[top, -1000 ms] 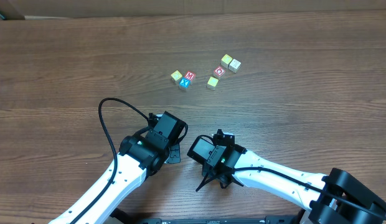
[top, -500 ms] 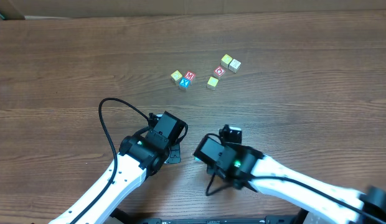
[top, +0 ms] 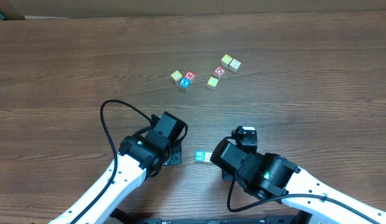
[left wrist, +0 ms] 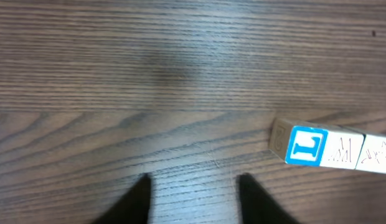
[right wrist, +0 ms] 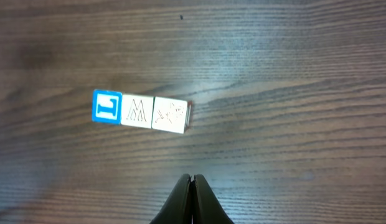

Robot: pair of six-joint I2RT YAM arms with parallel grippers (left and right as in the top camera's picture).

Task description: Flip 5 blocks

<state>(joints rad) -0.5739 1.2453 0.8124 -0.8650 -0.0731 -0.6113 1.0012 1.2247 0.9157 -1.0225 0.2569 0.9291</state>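
Note:
Three blocks lie in a touching row on the wood table: a blue-faced block [right wrist: 107, 106], a cream block with an M [right wrist: 137, 111] and a second cream block [right wrist: 170, 114]. My right gripper [right wrist: 192, 178] is shut and empty, just short of the row. In the left wrist view the same row, led by the blue block [left wrist: 307, 147], lies to the right of my left gripper [left wrist: 194, 185], which is open with bare wood between its fingers. Overhead, the blue block [top: 199, 157] shows between the two arms, with the rest of the row partly under the right arm [top: 261, 174].
Several more blocks are scattered at the far middle of the table, among them a yellow one [top: 176, 76], a red M block [top: 190, 76], a red O block [top: 219, 71] and a cream one [top: 235, 65]. A black cable [top: 109, 124] loops beside the left arm.
The right arm has swung to the right and uncovered the blue block near the left gripper. The left arm has stayed in place.

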